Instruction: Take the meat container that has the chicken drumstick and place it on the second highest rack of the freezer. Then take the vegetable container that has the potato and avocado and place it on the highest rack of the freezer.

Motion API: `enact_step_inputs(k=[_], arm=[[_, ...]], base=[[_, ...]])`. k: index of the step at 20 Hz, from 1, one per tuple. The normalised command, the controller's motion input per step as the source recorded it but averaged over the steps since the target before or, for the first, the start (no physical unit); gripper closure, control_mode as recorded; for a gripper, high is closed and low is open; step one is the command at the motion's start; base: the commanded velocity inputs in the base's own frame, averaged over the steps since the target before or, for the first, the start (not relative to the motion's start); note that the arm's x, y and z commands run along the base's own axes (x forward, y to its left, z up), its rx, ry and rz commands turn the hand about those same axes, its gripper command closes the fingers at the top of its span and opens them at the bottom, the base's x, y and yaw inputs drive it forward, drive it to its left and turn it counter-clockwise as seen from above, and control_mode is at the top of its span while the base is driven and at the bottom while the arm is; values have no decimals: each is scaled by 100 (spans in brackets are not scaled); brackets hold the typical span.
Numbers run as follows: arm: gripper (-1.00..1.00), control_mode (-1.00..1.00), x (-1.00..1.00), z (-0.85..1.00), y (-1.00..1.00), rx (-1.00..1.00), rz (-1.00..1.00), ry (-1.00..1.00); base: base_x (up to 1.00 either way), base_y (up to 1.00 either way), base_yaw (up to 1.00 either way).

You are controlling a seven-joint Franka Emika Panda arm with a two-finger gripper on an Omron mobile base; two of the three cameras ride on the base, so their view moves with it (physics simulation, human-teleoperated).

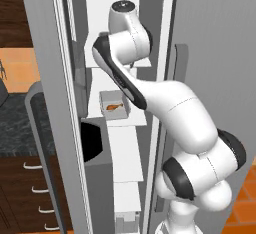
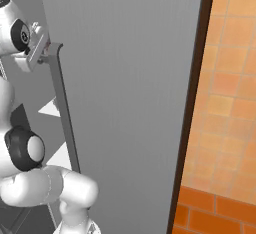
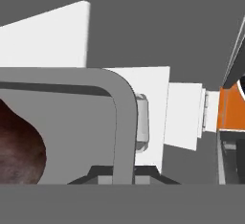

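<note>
Clamped on the rim of a container, the tool (image 3: 125, 180) sits narrow, with the avocado (image 3: 19, 146) at nine o'clock inside. Placed on a freezer (image 1: 125, 43) shelf already, the chicken drumstick (image 1: 114, 107) tray seems done.

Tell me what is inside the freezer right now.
In the left base view the freezer stands open. A white container holding the chicken drumstick sits on a white shelf. More shelves stack below. The arm covers much of the upper shelves, so their contents cannot be seen.
</note>
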Motion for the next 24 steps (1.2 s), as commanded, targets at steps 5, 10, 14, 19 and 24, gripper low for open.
enact_step_inputs(k=[5,10,14,19,24], arm=[[100,-100,61,-15,0,0,-5,-9],[100,-100,52,-15,0,0,-7,-6],[100,-100,55,-12,0,0,-5,-1],[-100,-100,6,-1,0,0,-1,-1],[-100,-100,-14,2,0,0,0,-7]], base=[[0,0,0],[0,0,0],[0,0,0],[0,0,0],[0,0,0]])
